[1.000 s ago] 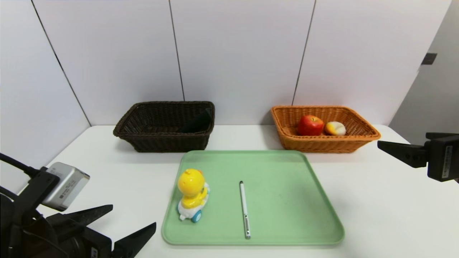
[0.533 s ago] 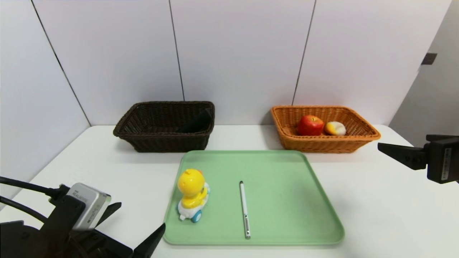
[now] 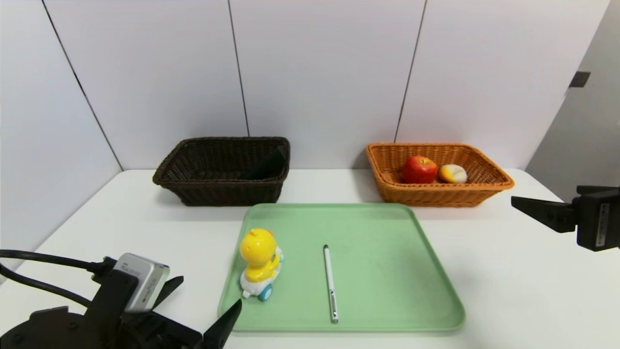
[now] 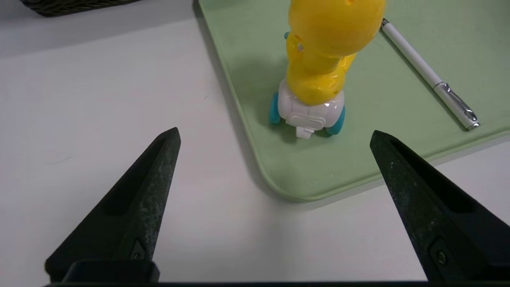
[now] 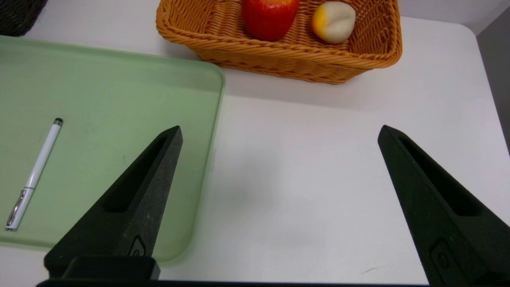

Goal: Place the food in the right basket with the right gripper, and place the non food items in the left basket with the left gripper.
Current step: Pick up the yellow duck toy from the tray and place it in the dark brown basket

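The red apple [image 3: 419,169] and the white piece with an orange-yellow top [image 3: 453,173] lie in the orange-tan right basket [image 3: 438,194]. A black pouch [image 3: 266,167] leans inside the dark brown left basket [image 3: 223,191]. On the green tray [image 3: 387,271] a yellow duck toy [image 3: 260,261] stands near the front left corner, and the white pen [image 3: 330,283] lies beside it. My left gripper [image 4: 275,137] is open, low at the tray's front left corner, just short of the duck [image 4: 318,63]. My right gripper [image 5: 279,131] hangs open over bare table right of the tray.
The white table [image 3: 523,281] meets white wall panels right behind the baskets. A gap of table lies between the two baskets. The tray's raised rim [image 4: 255,159] runs below my left fingers.
My left gripper has sunk and shifted a little right, staying near the tray's front left corner. The right gripper has sunk slightly. Objects have not moved.
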Controlling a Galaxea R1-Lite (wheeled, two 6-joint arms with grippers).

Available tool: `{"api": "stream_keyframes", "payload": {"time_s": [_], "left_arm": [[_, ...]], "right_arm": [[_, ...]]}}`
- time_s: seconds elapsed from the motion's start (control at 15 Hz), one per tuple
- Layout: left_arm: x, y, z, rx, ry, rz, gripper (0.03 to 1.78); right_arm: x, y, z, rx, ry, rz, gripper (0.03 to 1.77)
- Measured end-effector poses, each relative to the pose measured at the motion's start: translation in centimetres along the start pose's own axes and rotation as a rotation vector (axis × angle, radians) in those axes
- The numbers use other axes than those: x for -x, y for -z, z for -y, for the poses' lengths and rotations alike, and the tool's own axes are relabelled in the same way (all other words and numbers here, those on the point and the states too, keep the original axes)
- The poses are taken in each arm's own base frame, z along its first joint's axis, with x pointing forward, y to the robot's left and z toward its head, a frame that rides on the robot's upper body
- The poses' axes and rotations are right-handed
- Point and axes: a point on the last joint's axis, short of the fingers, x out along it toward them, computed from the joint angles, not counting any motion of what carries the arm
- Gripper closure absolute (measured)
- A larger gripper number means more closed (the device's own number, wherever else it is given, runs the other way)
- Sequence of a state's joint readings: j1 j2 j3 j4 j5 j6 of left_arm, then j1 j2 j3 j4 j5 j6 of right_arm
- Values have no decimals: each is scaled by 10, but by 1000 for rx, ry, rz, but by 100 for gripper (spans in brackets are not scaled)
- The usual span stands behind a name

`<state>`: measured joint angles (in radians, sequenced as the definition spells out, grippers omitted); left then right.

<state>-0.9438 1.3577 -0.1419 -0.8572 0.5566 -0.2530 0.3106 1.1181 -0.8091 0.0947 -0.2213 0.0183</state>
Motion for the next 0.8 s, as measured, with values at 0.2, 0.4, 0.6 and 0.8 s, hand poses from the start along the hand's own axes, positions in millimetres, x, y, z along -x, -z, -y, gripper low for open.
{"api": "stream_keyframes", "payload": {"time_s": [0.2, 0.4, 0.6, 0.8], "left_arm": [[-2, 0, 9, -2, 18, 12, 12], [-5, -3, 19, 53, 52, 26, 12], [-11, -3, 25, 68, 61, 38, 12], [-22, 1, 32, 78, 36, 63, 12]], "right_arm": [[0, 0, 1, -2, 8, -2, 10], [-2, 2, 1, -1, 8, -10, 10], [-3, 3, 1, 0, 8, -16, 10], [-3, 6, 1, 2, 8, -24, 10]]}}
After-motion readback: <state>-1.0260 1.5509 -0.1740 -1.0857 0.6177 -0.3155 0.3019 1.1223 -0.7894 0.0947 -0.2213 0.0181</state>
